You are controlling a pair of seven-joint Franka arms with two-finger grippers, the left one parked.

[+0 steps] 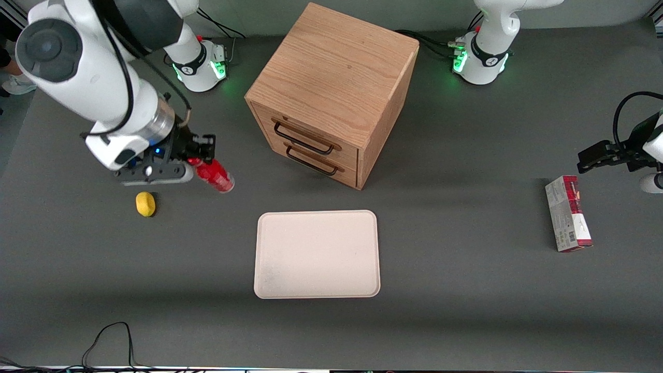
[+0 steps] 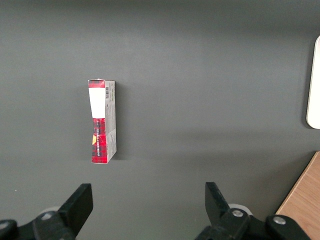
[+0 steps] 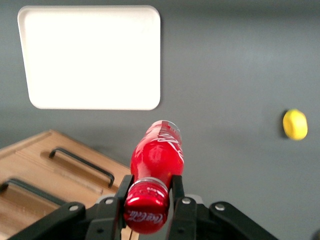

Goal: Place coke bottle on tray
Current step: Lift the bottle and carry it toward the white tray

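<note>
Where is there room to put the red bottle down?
The whole tray is bare, nearer the camera than the cabinet. Bare table lies between tray and carton. It is tighter by the lemon, where the gripper grips the bottle.

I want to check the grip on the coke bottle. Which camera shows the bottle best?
The right wrist view: the coke bottle is in the lower middle of the frame, the tool shut on its neck below the cap. The front view shows the bottle small, tilted, held above the table beside the yellow lump. The left wrist view does not show it.
</note>
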